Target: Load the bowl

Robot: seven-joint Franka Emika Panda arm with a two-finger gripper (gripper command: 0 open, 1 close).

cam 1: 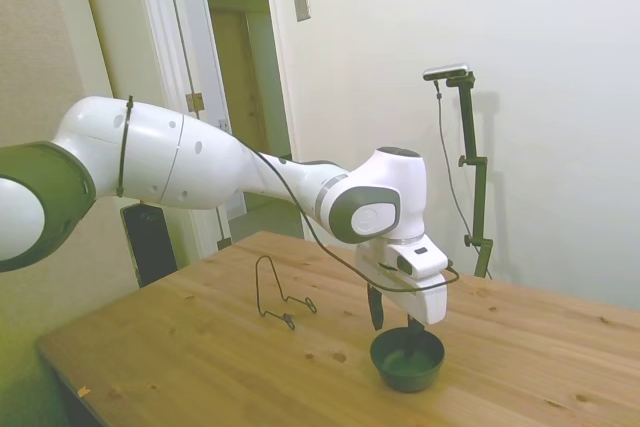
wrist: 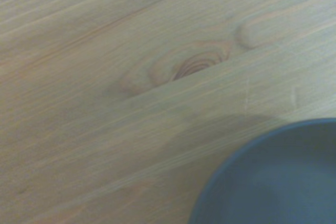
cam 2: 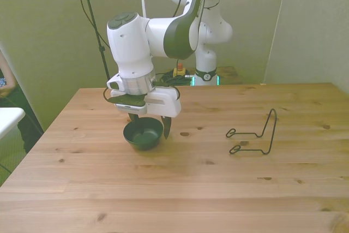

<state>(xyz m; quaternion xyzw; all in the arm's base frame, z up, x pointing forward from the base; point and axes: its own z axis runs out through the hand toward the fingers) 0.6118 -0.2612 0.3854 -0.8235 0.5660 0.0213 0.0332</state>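
Bowl [cam 1: 407,359]: dark green-black, round, upright on the table, mouth up and nothing visible inside. In the front view [cam 2: 143,135] it sits toward the front view's left half of the tabletop, well apart from the rack.

Gripper [cam 1: 394,319]: lowered over the bowl, pointing straight down. In the front view [cam 2: 149,125] its two dark fingers [cam 2: 167,126] stand spread, one on each side of the bowl's far rim. The finger at the front view's right hangs outside the wall, just beside it; the other reaches down inside the bowl.

Gripper state: jaws apart at about the bowl's width, not closed on anything. Contact with the rim cannot be confirmed from either outer view.

Wrist view: a curved portion of the bowl's rim and dark interior [wrist: 278,182] fills one corner. The rest is bare wood with a knot [wrist: 191,65].

Rack [cam 2: 253,133]: thin black wire, standing on the table toward the front view's right. In the side view [cam 1: 280,292] it lies beyond the arm.

Table [cam 2: 180,195]: light wood planks with scattered knots.
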